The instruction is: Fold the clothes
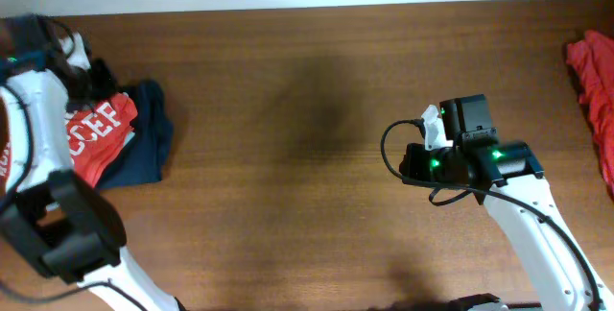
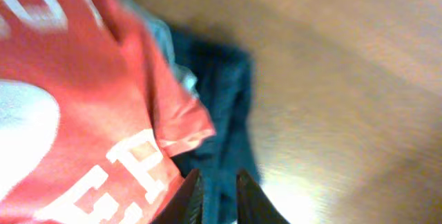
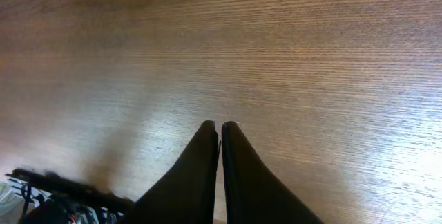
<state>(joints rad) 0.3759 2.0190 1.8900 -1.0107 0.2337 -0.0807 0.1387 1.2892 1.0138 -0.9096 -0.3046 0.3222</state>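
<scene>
your left gripper hangs over the clothes at the left side of the table, jaws a little apart and grasping nothing; your right gripper is clenched over bare wood.
the orange-red shirt with white block lettering lies on top of the navy garment, which sticks out past it toward the table's middle. in your left wrist view, which is blurred, a thin pale grey-blue edge shows between the two, and navy cloth is what you see through the narrow gap between the fingers. another red garment lies bunched at the table's far right edge, well apart from the others. your right arm's fingers press together with nothing between them.
</scene>
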